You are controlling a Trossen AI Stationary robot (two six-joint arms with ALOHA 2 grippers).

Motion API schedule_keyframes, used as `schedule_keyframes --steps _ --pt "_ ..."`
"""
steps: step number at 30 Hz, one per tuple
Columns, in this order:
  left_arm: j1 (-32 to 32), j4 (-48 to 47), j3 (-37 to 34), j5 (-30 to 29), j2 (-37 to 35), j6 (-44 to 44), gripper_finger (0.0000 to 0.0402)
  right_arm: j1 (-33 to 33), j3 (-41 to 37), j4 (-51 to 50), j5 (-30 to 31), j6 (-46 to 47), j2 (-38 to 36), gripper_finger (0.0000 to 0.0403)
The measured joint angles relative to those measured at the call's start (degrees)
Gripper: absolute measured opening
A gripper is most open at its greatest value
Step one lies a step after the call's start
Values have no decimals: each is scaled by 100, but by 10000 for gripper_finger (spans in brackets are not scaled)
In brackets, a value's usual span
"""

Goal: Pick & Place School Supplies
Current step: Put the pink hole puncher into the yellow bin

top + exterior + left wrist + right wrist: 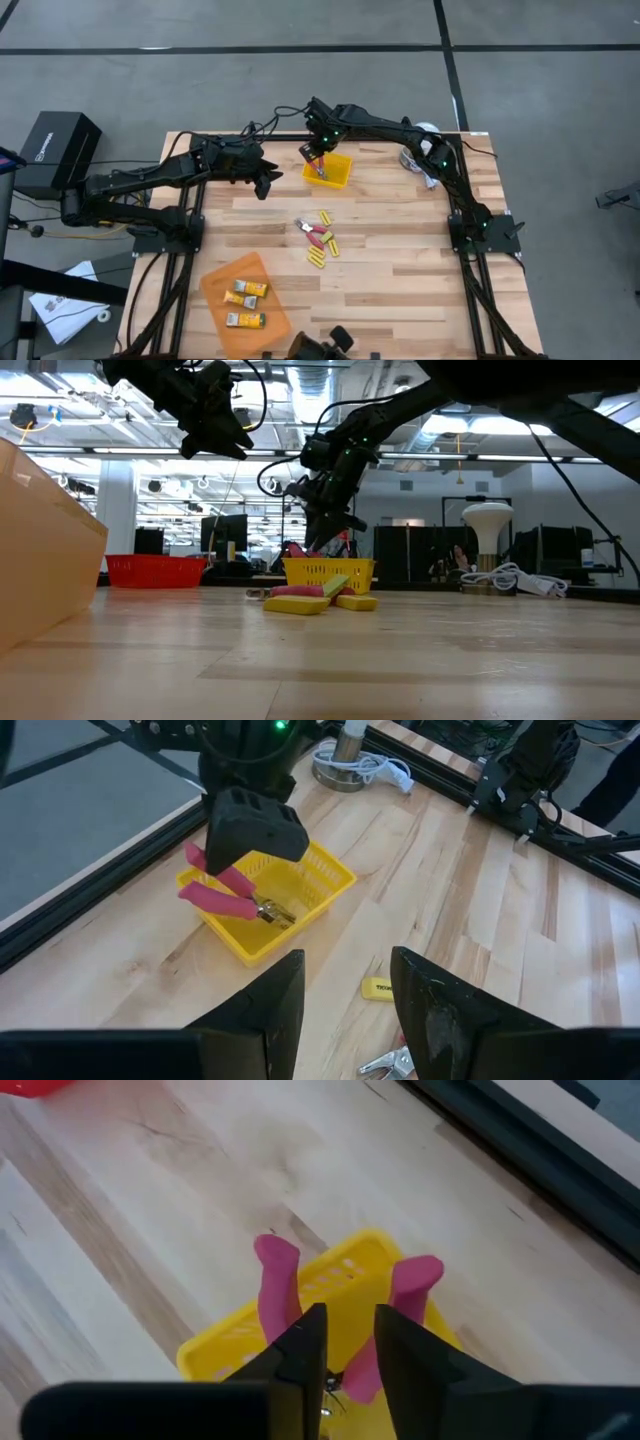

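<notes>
Supplies sit in three spots. Left hand hovers w/ fingers apart, idle, off the yellow tray's left side. Mid-table loose packs wait. Right hand is clamped on pink-handled tool over the tray: lower till it's inside the walls, then release, so handles don't catch the rim.

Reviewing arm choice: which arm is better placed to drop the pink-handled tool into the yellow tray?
Right. The right gripper already holds the pink-handled tool over the yellow tray; the left gripper hovers empty beside it.
</notes>
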Motion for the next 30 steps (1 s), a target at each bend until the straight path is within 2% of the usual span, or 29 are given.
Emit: schedule_keyframes --steps 4,14,26,30 --pt "0 0 0 0 0 0 144 2 101 8 -167 -20 0 79" --pt "2 0 0 0 0 0 144 -49 361 -108 -137 -79 0 129" --pt "2 2 0 0 0 0 144 -63 167 -262 4 -193 74 114" --pt "2 2 0 0 0 0 144 -110 102 -299 3 -197 60 129"
